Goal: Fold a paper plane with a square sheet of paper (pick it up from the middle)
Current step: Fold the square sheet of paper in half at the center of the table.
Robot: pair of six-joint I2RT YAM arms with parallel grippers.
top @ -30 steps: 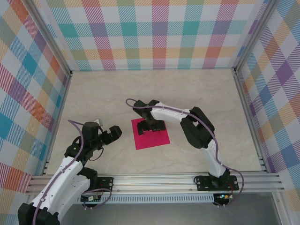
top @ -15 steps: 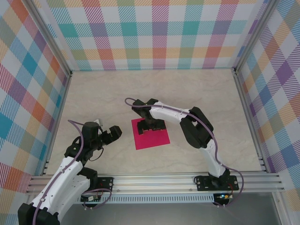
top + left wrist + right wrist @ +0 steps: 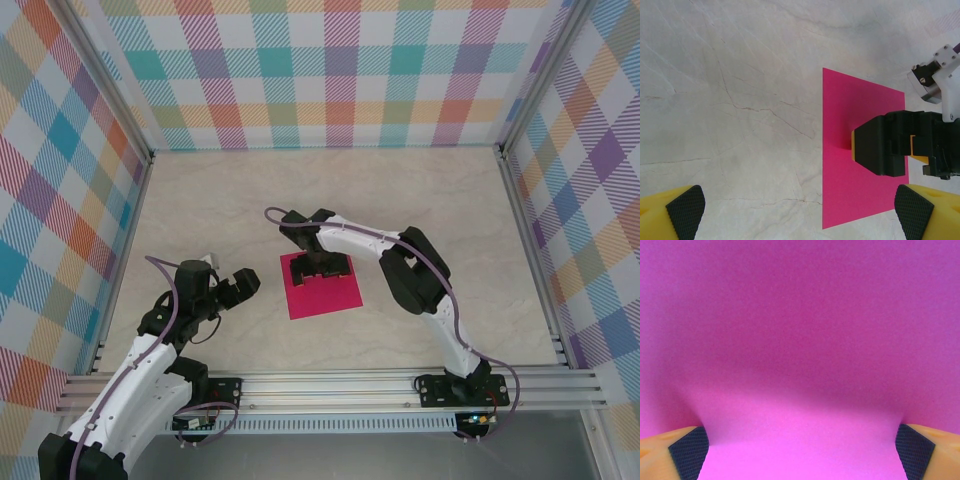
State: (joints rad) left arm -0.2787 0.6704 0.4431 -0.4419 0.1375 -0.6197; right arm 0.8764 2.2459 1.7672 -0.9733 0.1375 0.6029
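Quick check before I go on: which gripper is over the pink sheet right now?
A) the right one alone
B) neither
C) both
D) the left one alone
A: the right gripper is down over the square sheet of paper, while the left gripper hangs over the bare table off the sheet's left edge.

Matt paper on smooth stone-look table

The thin square sheet of paper is plain magenta-pink. The stone-look table is beige, grey-veined. The enclosure walls are multicolour plaid.
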